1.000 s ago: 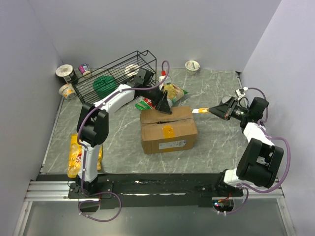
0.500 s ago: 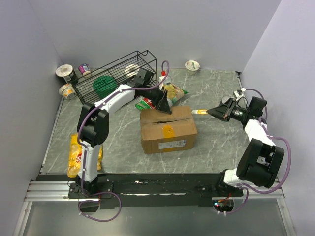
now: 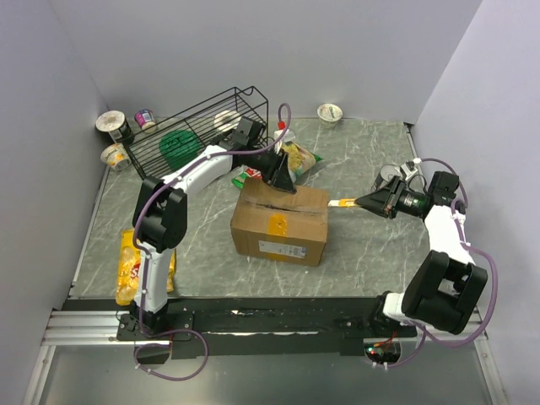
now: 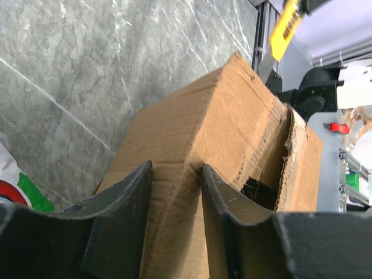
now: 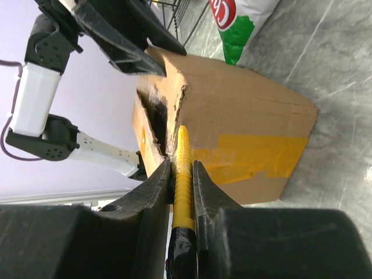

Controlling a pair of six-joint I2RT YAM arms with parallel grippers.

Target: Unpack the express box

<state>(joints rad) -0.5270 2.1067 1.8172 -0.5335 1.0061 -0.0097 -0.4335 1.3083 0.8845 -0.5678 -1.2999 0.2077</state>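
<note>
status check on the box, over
Left gripper pinching far flap of express box. Right gripper shut on yellow tool, tip in top seam. Green bag close behind box.

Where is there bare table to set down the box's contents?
Free: between box and near rail; back right corner past the white cup. Crowded: behind the box (chip bags, wire rack, left tool) and its right end, where the right tool holds a yellow cutter.

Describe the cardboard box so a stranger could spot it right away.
On the grey marbled table, just in front of the black wire rack, sits the box. It is the only brown carton, bigger than the chip bags behind it, with an orange patch on top and a white label.
</note>
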